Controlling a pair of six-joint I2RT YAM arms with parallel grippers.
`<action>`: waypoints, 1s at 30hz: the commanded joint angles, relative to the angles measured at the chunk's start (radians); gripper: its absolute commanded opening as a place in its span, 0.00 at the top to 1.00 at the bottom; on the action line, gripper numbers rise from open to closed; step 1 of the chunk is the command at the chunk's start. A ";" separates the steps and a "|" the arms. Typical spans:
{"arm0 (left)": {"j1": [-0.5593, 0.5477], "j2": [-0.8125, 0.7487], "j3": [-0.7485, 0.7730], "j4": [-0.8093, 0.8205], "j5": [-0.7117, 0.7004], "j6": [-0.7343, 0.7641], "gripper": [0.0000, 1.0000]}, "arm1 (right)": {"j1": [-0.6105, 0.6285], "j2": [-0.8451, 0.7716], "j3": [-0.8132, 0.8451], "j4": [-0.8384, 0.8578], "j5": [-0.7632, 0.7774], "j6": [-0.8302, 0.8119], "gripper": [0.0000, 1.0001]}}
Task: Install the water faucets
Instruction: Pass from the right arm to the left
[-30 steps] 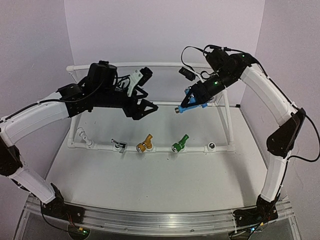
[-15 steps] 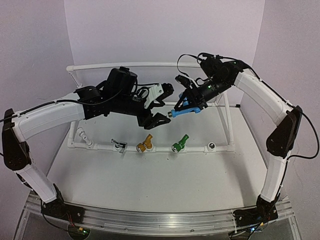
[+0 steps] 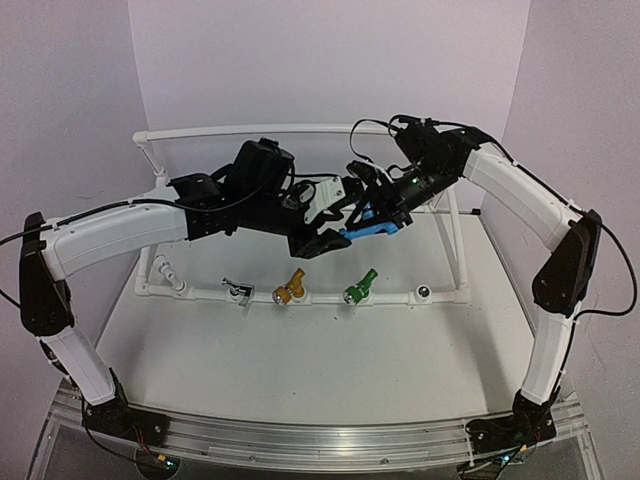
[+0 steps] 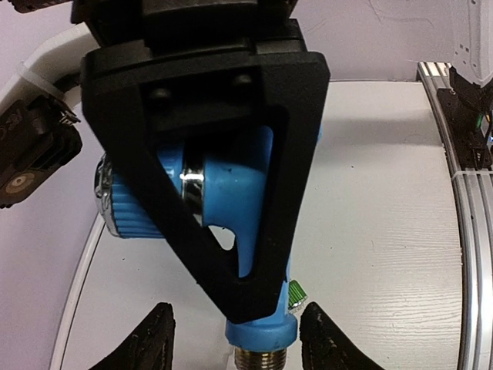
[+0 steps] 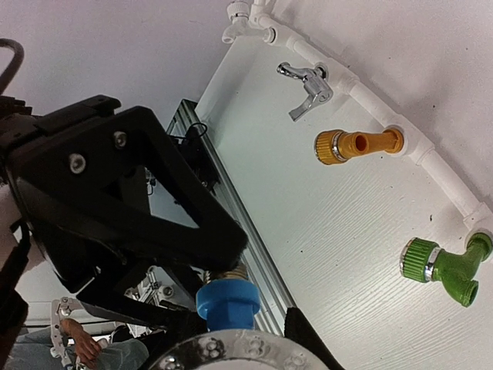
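The left gripper [image 4: 236, 341] has its fingers apart, one on either side of the threaded end of the blue faucet [image 4: 225, 189], which hangs in mid-air well above the surface [image 3: 330, 370]. The right gripper [image 3: 383, 212] is clamped across the faucet's body. This looks like a hand-over or a re-grip between the arms.

To do it well, the left gripper should close squarely on the blue collar just behind the brass thread, leaving the thread bare. The right gripper should let go only once that hold is firm, since a loose pinch on the rounded collar could let the faucet twist or drop.

Below, on the PVC pipe frame [image 3: 200, 291], the silver faucet [image 3: 238, 290], yellow faucet [image 3: 289, 288] and green faucet [image 3: 360, 287] are seated. The open socket [image 3: 424, 293] at the right end is the likely place for the blue one.
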 commanded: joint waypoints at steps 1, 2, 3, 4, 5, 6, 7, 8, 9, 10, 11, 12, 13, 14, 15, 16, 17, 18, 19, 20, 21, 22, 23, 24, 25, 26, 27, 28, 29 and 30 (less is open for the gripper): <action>-0.010 0.005 0.054 0.010 -0.011 0.004 0.47 | 0.005 -0.041 0.004 0.024 -0.044 0.007 1.00; -0.011 0.006 0.055 0.008 -0.012 0.004 0.48 | 0.005 -0.043 0.001 0.023 -0.047 0.007 1.00; -0.012 0.009 0.055 0.008 -0.015 0.003 0.49 | 0.005 -0.046 -0.003 0.023 -0.050 0.006 1.00; -0.013 0.010 0.056 0.009 -0.020 0.003 0.51 | 0.004 -0.049 -0.006 0.023 -0.052 0.005 1.00; -0.013 0.010 0.057 0.010 -0.022 0.002 0.54 | 0.004 -0.050 -0.010 0.022 -0.053 0.005 1.00; -0.013 0.010 0.059 0.012 -0.024 0.001 0.58 | 0.005 -0.053 -0.014 0.021 -0.054 0.005 1.00; -0.014 0.012 0.062 0.011 -0.026 0.000 0.63 | 0.005 -0.055 -0.016 0.020 -0.058 0.005 1.00; -0.014 0.014 0.066 0.010 -0.029 -0.001 0.68 | 0.005 -0.057 -0.019 0.020 -0.064 0.005 0.99; -0.015 0.016 0.069 0.009 -0.038 -0.002 0.74 | 0.005 -0.059 -0.020 0.020 -0.070 0.005 0.96; -0.016 0.018 0.071 0.006 -0.052 -0.002 0.81 | 0.005 -0.062 -0.021 0.018 -0.074 0.005 0.90; -0.016 0.019 0.073 0.002 -0.070 -0.002 0.88 | 0.005 -0.066 -0.022 0.016 -0.076 0.004 0.82; -0.016 0.016 0.069 0.002 -0.083 -0.003 0.93 | 0.004 -0.070 -0.025 0.013 -0.077 0.002 0.74; -0.016 0.009 0.061 0.008 -0.093 -0.003 0.97 | 0.003 -0.076 -0.028 0.007 -0.079 -0.002 0.67; -0.016 -0.003 0.051 0.021 -0.098 -0.005 0.99 | 0.003 -0.082 -0.032 -0.003 -0.080 -0.011 0.60; -0.016 -0.015 0.037 0.037 -0.102 -0.016 1.00 | 0.001 -0.092 -0.040 -0.012 -0.081 -0.020 0.56; -0.016 -0.026 0.023 0.049 -0.104 -0.025 1.00 | -0.002 -0.101 -0.053 -0.016 -0.081 -0.026 0.54; -0.016 -0.035 0.010 0.057 -0.105 -0.032 1.00 | -0.007 -0.110 -0.067 -0.020 -0.082 -0.029 0.52; -0.016 -0.042 0.003 0.062 -0.109 -0.042 1.00 | -0.012 -0.120 -0.079 -0.023 -0.082 -0.031 0.51; -0.016 -0.049 -0.003 0.065 -0.114 -0.051 1.00 | -0.016 -0.128 -0.090 -0.025 -0.082 -0.034 0.50; -0.017 -0.055 -0.009 0.067 -0.118 -0.057 1.00 | -0.019 -0.134 -0.098 -0.028 -0.083 -0.036 0.50; -0.016 -0.060 -0.018 0.069 -0.116 -0.061 1.00 | -0.021 -0.139 -0.104 -0.028 -0.086 -0.038 0.51; -0.016 -0.066 -0.025 0.076 -0.110 -0.063 1.00 | -0.021 -0.141 -0.107 -0.028 -0.090 -0.041 0.53; -0.016 -0.069 -0.029 0.082 -0.105 -0.066 1.00 | -0.021 -0.141 -0.108 -0.028 -0.092 -0.041 0.55; -0.016 -0.071 -0.031 0.082 -0.101 -0.068 1.00 | -0.022 -0.138 -0.104 -0.028 -0.093 -0.039 0.56; -0.016 -0.074 -0.031 0.081 -0.094 -0.065 1.00 | -0.023 -0.133 -0.099 -0.027 -0.095 -0.036 0.55; -0.016 -0.077 -0.032 0.080 -0.086 -0.062 1.00 | -0.023 -0.128 -0.095 -0.027 -0.097 -0.033 0.54; -0.016 -0.079 -0.033 0.080 -0.080 -0.058 1.00 | -0.023 -0.123 -0.087 -0.025 -0.098 -0.031 0.53; -0.017 -0.080 -0.033 0.080 -0.076 -0.053 1.00 | -0.023 -0.118 -0.080 -0.023 -0.096 -0.028 0.52; -0.019 -0.081 -0.032 0.080 -0.073 -0.047 1.00 | -0.022 -0.114 -0.073 -0.019 -0.096 -0.024 0.52; -0.022 -0.081 -0.031 0.078 -0.073 -0.039 1.00 | -0.022 -0.108 -0.067 -0.015 -0.096 -0.020 0.52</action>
